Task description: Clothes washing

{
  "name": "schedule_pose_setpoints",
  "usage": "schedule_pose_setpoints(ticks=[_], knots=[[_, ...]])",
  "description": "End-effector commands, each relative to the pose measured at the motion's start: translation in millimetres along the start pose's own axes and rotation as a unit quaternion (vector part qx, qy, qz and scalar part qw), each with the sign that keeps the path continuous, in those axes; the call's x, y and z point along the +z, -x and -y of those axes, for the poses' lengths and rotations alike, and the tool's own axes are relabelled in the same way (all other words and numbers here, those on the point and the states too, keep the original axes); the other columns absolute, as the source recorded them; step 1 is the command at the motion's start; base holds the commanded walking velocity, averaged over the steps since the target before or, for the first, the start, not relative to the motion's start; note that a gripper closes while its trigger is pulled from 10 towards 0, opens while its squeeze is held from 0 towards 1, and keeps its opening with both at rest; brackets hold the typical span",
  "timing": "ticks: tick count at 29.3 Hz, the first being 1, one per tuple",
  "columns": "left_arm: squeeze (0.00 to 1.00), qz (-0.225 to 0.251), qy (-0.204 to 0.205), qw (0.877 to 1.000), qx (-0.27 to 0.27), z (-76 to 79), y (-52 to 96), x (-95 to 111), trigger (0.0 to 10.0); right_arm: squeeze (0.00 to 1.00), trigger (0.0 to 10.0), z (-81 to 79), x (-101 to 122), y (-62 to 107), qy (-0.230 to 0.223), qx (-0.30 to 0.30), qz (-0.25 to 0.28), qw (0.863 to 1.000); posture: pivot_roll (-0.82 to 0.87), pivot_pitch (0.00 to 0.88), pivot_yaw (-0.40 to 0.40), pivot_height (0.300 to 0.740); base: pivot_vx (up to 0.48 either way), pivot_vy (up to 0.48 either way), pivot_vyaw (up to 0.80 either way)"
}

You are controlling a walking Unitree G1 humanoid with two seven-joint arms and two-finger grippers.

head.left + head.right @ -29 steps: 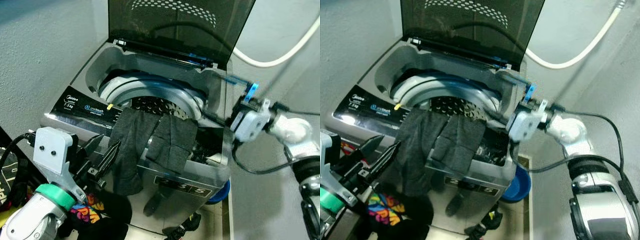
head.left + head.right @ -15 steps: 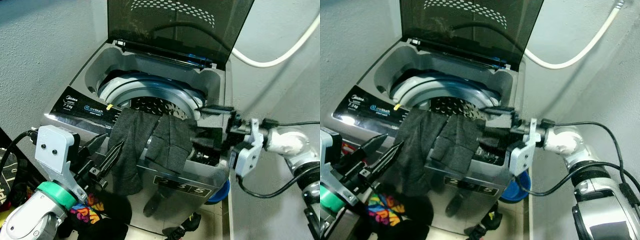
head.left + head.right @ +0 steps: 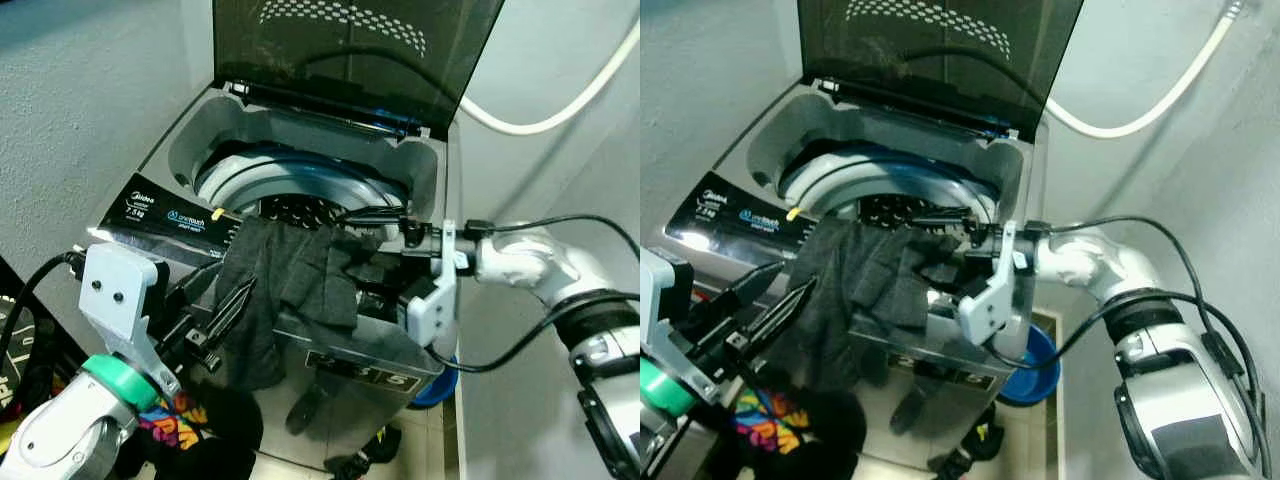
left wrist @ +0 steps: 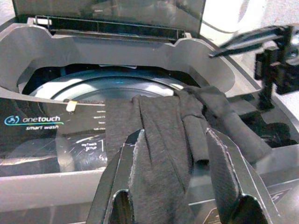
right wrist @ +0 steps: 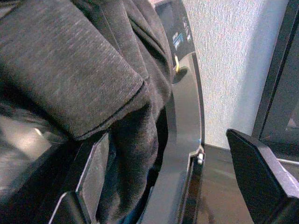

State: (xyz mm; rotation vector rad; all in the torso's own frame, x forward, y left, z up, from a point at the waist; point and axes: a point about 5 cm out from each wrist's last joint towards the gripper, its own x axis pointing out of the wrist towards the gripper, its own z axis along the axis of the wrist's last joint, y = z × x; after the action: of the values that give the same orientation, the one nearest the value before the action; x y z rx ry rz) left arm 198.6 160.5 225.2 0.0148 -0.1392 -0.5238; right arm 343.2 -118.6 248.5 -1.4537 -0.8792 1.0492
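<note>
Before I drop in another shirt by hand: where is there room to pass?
The drum opening is bare at the back, under the raised lid. The front rim is crowded: grey garment, left pincer and right pincer.

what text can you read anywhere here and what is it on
"Midea": control panel of the washing machine.
"onetouch", "smart wash": the same panel, clearest in the left wrist view.
"35": front sticker, other characters blurred.
Remaining panel print: too small to read.
</note>
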Motion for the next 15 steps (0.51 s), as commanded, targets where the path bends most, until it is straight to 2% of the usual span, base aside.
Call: schedule_pose_setpoints(ticks=[1, 4, 6, 8, 9, 11, 14, 15], knots=[[0.0, -0.009, 0.003, 1.0, -0.004, 0.4, -1.0, -2.9, 10.0, 0.0, 10.0, -9.3, -3.3, -11.2, -0.006, 0.027, -0.022, 0.999, 0.07, 0.047, -0.053, 0.74, 0.0, 0.0, 0.0], [0.0, -0.009, 0.003, 1.0, -0.006, 0.9, -1.5, -3.1, 10.0, 0.0, 10.0, -7.7, -4.5, -22.0, -0.007, 0.02, -0.031, 0.999, 0.08, 0.053, -0.058, 0.74, 0.0, 0.0, 0.0], [0.0, -0.009, 0.003, 1.0, -0.006, 0.9, -1.5, -3.1, 10.0, 0.0, 10.0, -7.7, -4.5, -22.0, -0.007, 0.02, -0.031, 0.999, 0.08, 0.053, -0.058, 0.74, 0.0, 0.0, 0.0], [0.0, -0.008, 0.002, 1.0, -0.008, 1.1, -2.8, -2.7, 10.0, 0.0, 10.0, -5.3, -4.4, -35.2, -0.006, 0.006, -0.039, 0.999, 0.08, 0.057, -0.059, 0.74, 0.0, 0.0, 0.0], [0.0, -0.008, 0.002, 1.0, -0.008, 1.1, -2.8, -2.7, 10.0, 0.0, 10.0, -5.3, -4.4, -35.2, -0.006, 0.006, -0.039, 0.999, 0.08, 0.057, -0.059, 0.74, 0.0, 0.0, 0.0], [0.0, 0.0, 0.001, 1.0, -0.005, -0.1, -8.6, -1.2, 10.0, 0.0, 10.0, -4.2, -6.2, -49.7, -0.028, -0.013, -0.059, 0.998, 0.08, 0.059, -0.06, 0.74, 0.0, 0.0, 0.0], [0.0, 0.005, 0.001, 1.0, -0.004, -0.2, -11.6, -0.4, 10.0, 0.0, 10.0, -4.9, -7.5, -54.1, -0.042, -0.02, -0.069, 0.997, 0.08, 0.062, -0.064, 0.74, 0.0, 0.0, 0.0], [0.0, 0.009, 0.003, 1.0, -0.004, 0.1, -14.3, 0.1, 10.0, 0.0, 10.0, -5.2, -9.6, -58.6, -0.074, -0.034, -0.082, 0.993, 0.08, 0.062, -0.064, 0.74, 0.0, 0.0, 0.0]])
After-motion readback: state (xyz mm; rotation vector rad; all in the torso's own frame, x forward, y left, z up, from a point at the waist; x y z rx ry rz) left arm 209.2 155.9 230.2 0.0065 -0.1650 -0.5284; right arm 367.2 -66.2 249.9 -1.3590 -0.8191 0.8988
